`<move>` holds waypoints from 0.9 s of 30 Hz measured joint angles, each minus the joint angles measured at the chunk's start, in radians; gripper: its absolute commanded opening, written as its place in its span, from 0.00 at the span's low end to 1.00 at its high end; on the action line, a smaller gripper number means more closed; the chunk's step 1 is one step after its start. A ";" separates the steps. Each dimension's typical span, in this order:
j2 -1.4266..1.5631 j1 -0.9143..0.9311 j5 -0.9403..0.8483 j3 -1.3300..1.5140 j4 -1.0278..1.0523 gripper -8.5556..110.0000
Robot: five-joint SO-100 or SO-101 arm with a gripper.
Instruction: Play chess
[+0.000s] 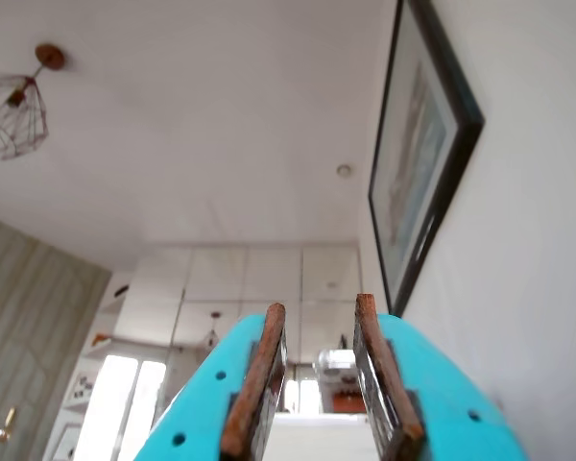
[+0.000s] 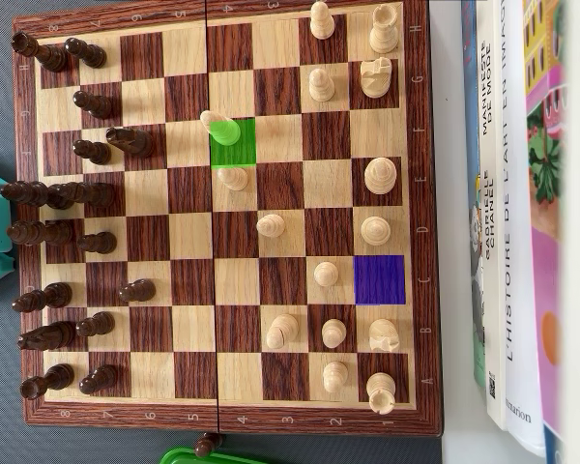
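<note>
Pointing at the ceiling, fingers (image 1: 317, 379) stood parted, grasping nothing. Board (image 2: 420, 193): white piece (image 2: 219, 127) on the green square (image 2: 242, 150); blue square (image 2: 379, 279) bare, nearer the books (image 2: 512, 213). Best approach, likely: descend vertically, avoiding neighbours.

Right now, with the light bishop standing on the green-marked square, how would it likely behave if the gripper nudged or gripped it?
The light bishop looks tall and slim, so a nudge would probably tip it. Rounded, apparently turned wood, it may roll and slip between fingers.
</note>
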 measured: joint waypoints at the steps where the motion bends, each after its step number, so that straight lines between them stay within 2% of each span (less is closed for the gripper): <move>1: 0.000 0.000 0.000 0.000 -0.034 0.17; 8: 0.017 0.002 0.000 0.000 -0.238 0.17; 27: 0.021 0.011 0.000 0.000 -0.552 0.17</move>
